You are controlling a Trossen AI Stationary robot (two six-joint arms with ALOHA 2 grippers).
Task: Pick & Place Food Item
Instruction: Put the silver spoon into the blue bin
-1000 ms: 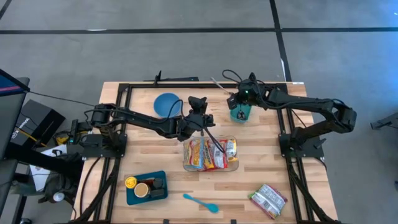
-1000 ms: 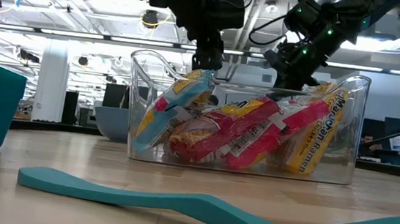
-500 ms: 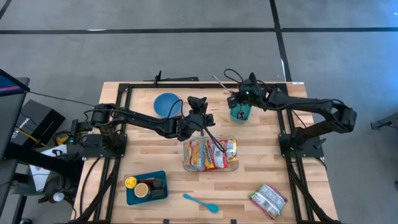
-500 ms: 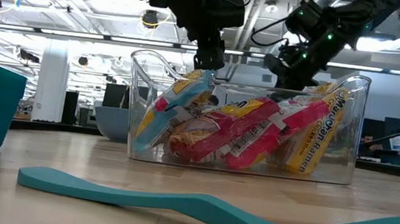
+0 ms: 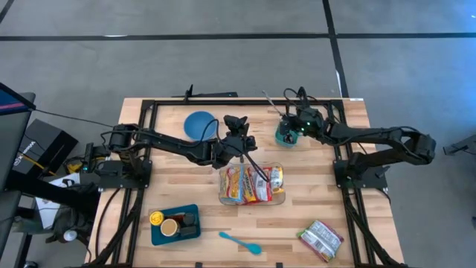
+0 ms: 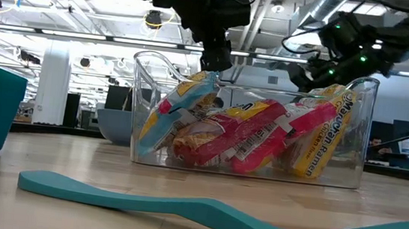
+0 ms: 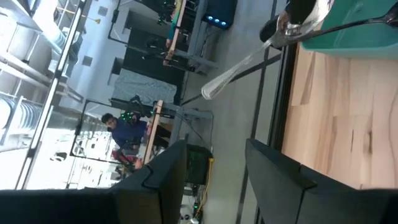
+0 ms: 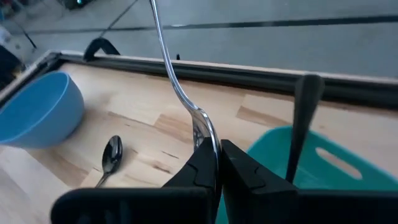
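Note:
A clear container (image 5: 222, 186) near the table's middle holds several ramen packets (image 6: 247, 137). My left gripper (image 5: 237, 122) hovers open over the container's far left corner (image 6: 213, 61); the left wrist view shows nothing between its fingers (image 7: 214, 180). My right gripper (image 5: 297, 125) is at the far right, over a teal utensil holder (image 5: 285, 138), and is shut on a metal utensil (image 8: 168, 62). A black utensil (image 8: 303, 118) stands in the holder (image 8: 329, 165). Another food packet (image 5: 321, 240) lies flat at the near right. My right gripper pinches the metal utensil between its two fingers at the widening head end (image 8: 202, 132); the head itself is partly in view at the fingers. The long handle (image 5: 269, 102) slants up and away beyond the fingertips, toward the far edge. The utensil is clear of the table, above the holder's rim.
A blue bowl (image 5: 199, 124) stands at the far left of centre and a loose spoon (image 8: 111, 155) lies near it. A teal tray (image 5: 156, 231) with small items sits at the near left, a teal spatula (image 5: 239, 242) at the near edge.
My right gripper has drawn back a little toward the table's right edge and sunk, tipping and rolling, still shut on the metal utensil, whose handle has swung along with it.

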